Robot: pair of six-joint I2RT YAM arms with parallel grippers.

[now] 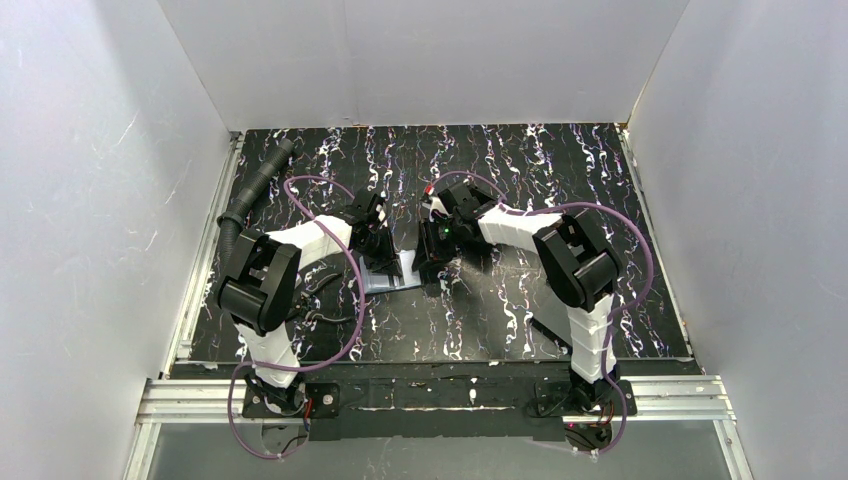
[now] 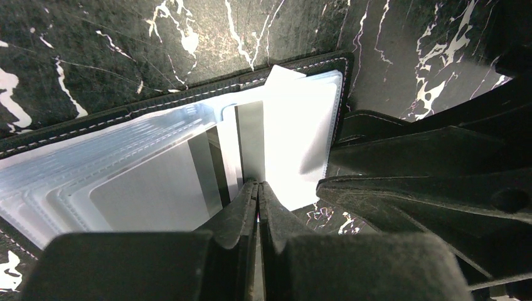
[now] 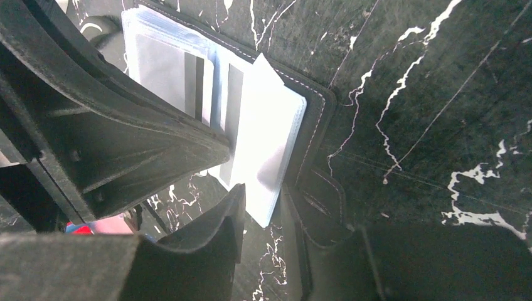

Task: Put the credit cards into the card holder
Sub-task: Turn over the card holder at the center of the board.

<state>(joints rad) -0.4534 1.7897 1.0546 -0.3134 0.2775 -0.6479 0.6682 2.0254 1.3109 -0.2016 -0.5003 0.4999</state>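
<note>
Crowding the card holder point(image 2: 157, 163): left pincer point(image 2: 257, 185), right pincer point(image 3: 266, 194); hose point(image 1: 258, 185) apart.

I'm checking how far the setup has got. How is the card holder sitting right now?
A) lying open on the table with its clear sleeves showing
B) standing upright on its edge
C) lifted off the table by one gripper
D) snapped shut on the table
A: the card holder lies flat and spread open on the table, its clear sleeves fanned out inside the stitched black cover.
</note>
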